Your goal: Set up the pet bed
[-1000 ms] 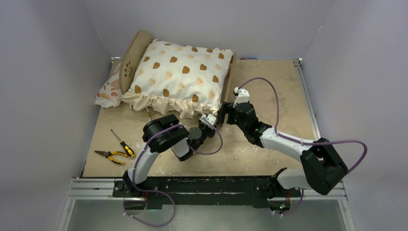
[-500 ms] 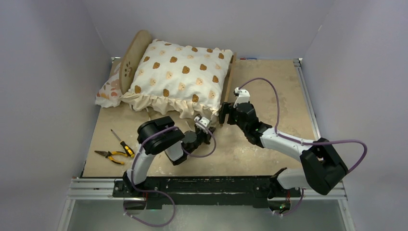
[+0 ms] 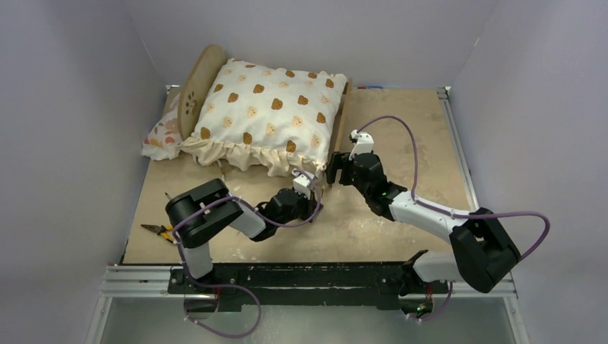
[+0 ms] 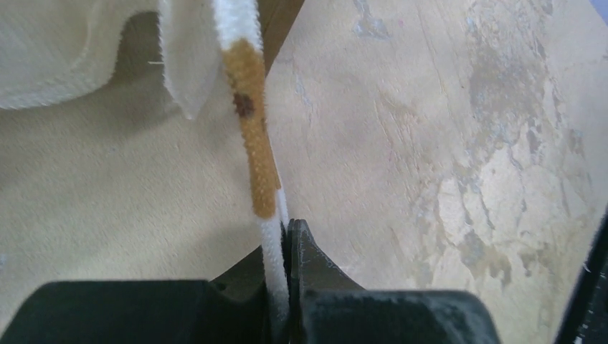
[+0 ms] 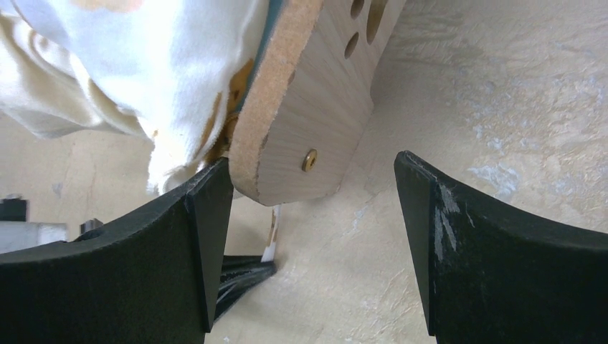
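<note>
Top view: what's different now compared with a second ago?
The left arm swung its elbow out to the left, and the left end effector closed on a thin strap at the cushion's corner. The right end effector stays open astride the wooden end of the pet bed; cushion and bed haven't shifted.

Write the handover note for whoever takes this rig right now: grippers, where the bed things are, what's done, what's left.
Left gripper: shut on a thin white-and-brown fabric strap at the near right corner of the bear-print cushion.
Right gripper: open, straddling the wooden end corner of the pet bed, not gripping it.
Done: the cushion lies over the bed frame.
Left: probably square the cushion inside the rails. The floral pillow lies outside the frame, on the headboard's outer side.
</note>
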Robot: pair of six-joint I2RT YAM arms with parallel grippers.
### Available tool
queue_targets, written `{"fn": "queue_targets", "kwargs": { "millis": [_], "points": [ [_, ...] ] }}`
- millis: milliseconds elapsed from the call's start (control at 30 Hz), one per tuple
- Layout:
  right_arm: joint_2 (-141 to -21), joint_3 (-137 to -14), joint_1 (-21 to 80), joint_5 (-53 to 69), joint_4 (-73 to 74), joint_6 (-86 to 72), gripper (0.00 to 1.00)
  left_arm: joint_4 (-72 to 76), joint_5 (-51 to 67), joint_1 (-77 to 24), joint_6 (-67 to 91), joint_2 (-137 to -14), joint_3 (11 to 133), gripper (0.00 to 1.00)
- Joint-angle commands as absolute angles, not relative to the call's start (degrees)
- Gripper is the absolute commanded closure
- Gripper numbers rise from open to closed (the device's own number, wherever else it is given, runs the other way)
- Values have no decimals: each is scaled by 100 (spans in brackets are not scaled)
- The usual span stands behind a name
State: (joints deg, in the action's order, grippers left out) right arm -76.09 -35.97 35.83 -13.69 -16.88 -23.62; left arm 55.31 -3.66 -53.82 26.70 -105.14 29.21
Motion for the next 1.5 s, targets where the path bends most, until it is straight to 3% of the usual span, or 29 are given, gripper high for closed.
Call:
{"fn": "queue_targets", "kwargs": {
  "millis": [0, 133, 400, 567, 800, 1067, 1167, 1333, 1467],
  "points": [
    [-7184, -3530, 3546, -1229, -1716, -2413, 16, 4062, 169, -5453, 3304, -10057, 3147, 100],
    [-6953, -3511, 3551, -1265, -1595, -2433, 16, 3144, 392, -5500, 3405, -9809, 3417, 100],
    [-6662, -3641, 3551, -1008, -1038, -2617, 17, 2847, 565, -5565, 3701, -9076, 3366, 100],
    [-6466, -3353, 3548, -681, -929, -2841, 27, 2969, 672, -5607, 3803, -9068, 3362, 100],
    [-6982, -2800, 3552, 103, -2048, -3414, 42, 3199, 754, -5616, 3867, -9244, 3400, 100],
    [-7825, -2607, 3559, 502, -3286, -4004, 47, 3256, 757, -5625, 3869, -9258, 3402, 100],
    [-8091, -2652, 3557, 570, -3400, -4042, 61, 3273, 780, -5638, 3877, -9272, 3401, 100],
    [-8246, -2487, 3555, 641, -3214, -4123, 99, 3188, 692, -5639, 3894, -9146, 3392, 100],
    [-8139, -2216, 3551, 513, -2903, -4269, 100, 2957, 531, -5634, 3874, -8956, 3433, 90]
  ]
}}
